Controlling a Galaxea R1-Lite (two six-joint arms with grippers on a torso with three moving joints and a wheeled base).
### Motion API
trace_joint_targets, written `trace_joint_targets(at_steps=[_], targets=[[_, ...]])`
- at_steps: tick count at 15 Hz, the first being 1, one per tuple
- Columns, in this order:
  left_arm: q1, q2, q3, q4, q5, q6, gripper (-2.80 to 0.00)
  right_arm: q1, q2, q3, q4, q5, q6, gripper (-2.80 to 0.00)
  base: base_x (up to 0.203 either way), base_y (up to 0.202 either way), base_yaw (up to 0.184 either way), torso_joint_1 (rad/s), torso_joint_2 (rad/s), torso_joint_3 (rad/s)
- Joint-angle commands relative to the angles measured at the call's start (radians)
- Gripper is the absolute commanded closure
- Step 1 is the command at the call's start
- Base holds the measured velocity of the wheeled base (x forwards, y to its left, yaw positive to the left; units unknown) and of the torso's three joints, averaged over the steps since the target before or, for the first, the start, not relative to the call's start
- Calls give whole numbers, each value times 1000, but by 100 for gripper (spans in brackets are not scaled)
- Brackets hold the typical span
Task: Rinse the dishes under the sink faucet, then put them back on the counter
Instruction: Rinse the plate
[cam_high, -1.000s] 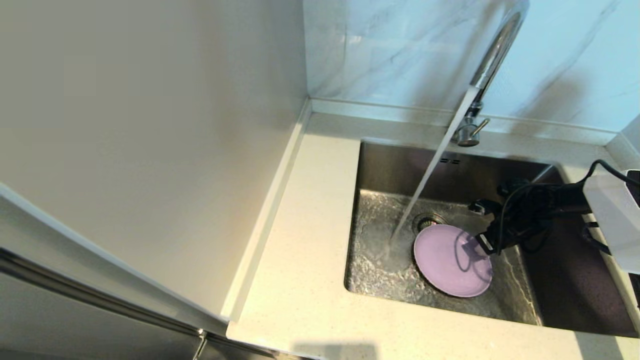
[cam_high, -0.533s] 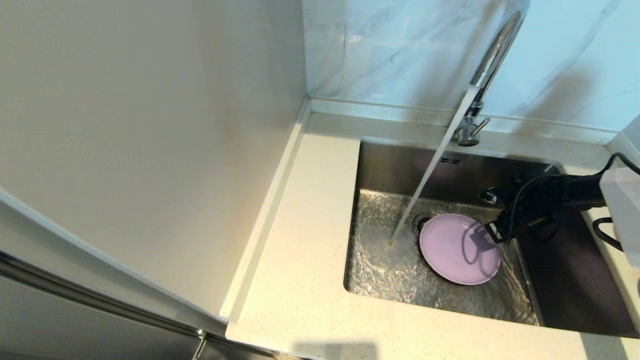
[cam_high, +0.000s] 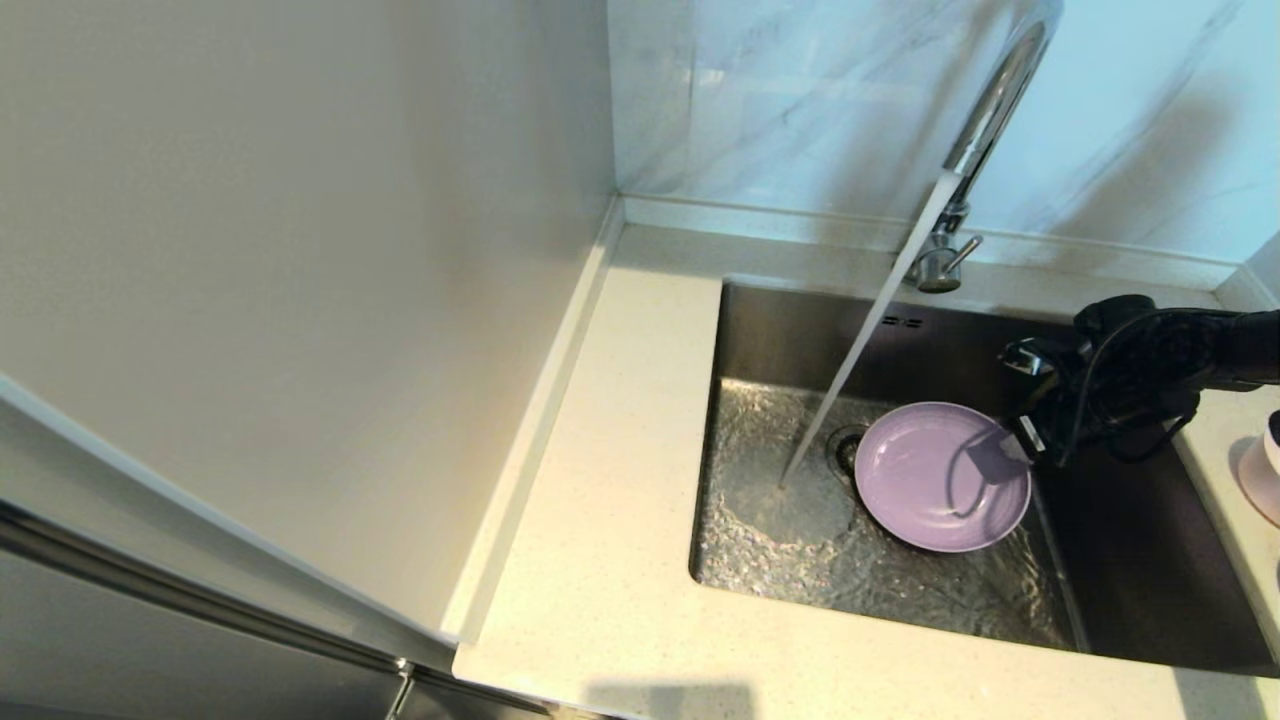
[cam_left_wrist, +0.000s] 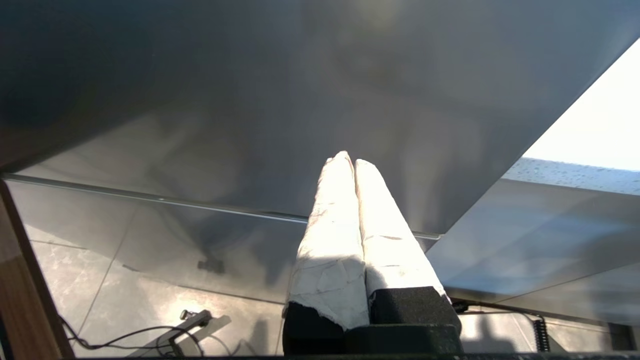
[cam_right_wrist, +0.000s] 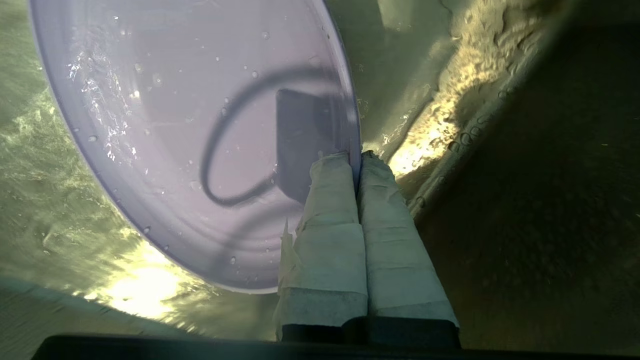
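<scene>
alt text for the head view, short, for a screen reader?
The right gripper pinches the rim of a lavender plate held over the steel sink, beside the stream running from the chrome faucet. Pale counter surrounds the sink; a pink cup sits at its right edge.

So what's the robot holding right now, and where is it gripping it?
The right gripper pinches the lavender plate by its rim, on the edge away from the water stream, above the sink. The left gripper holds nothing.
</scene>
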Motion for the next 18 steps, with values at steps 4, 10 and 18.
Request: trace_joint_targets(at_steps=[4, 10, 18], targets=[[0, 0, 0, 0, 0, 0, 0, -30, -161, 101, 2, 57, -3, 0, 0, 0, 0, 0, 0, 0], [0, 0, 0, 0, 0, 0, 0, -93, -329, 189, -6, 132, -5, 0, 0, 0, 0, 0, 0, 0], [0, 0, 0, 0, 0, 0, 0, -246, -508, 207, -200, 184, 1, 0, 0, 0, 0, 0, 0, 0]])
